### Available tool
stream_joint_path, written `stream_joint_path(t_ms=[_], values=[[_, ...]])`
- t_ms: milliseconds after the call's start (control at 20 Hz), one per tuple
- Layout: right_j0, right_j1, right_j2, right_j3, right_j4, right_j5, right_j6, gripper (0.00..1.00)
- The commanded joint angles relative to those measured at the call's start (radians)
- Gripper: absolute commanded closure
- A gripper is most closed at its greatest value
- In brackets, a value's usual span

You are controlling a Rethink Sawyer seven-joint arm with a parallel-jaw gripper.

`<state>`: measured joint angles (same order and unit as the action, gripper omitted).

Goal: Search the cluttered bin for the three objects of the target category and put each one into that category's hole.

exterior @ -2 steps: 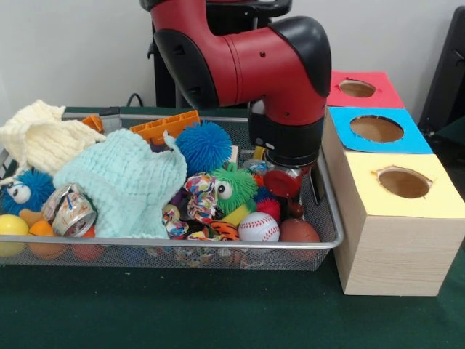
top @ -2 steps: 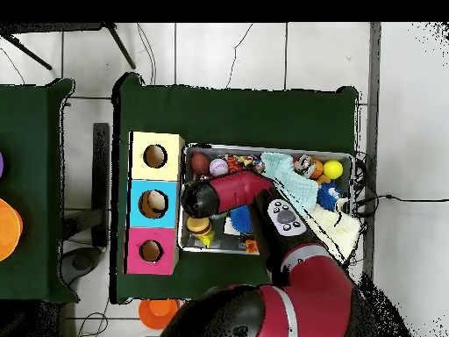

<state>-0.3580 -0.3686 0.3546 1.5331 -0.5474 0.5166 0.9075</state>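
Green table; gripper [exterior @ -2 steps: 290,190] low in wire bin [exterior @ -2 steps: 330,240], state unclear; brown football [exterior @ -2 steps: 298,232] lying crosswise.

We see a wire-mesh metal bin [exterior @ -2 steps: 330,240], knitted cloths [exterior @ -2 steps: 131,182], a crushed shiny can [exterior @ -2 steps: 73,212], a pale wood box [exterior @ -2 steps: 392,254], and matt green felt on the table [exterior @ -2 steps: 182,313].

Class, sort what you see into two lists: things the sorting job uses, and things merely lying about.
Job: wire bin; its contents, like the baseball; three-hole box; arm.
Lying about: orange disc on the side table; orange thing on the floor.
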Motion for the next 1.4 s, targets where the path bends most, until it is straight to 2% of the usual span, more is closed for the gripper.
stream_joint_path(t_ms=[50,100,550,750,950,1200,1400], values=[[0.009,0.076,-0.043,-0.067,-0.021,0.174,0.02,0.0],[0.01,0.077,-0.042,-0.065,-0.021,0.173,0.02,1.0],[0.015,0.072,-0.039,-0.07,-0.021,0.173,0.033,1.0],[-0.009,0.024,-0.01,-0.04,-0.001,0.128,0.046,1.0],[-0.06,-0.066,0.036,0.025,0.042,0.165,0.01,1.0],[-0.157,-0.185,0.104,0.161,0.092,0.191,-0.045,1.0],[-0.175,-0.215,0.112,0.203,0.081,0.186,-0.044,1.0]])
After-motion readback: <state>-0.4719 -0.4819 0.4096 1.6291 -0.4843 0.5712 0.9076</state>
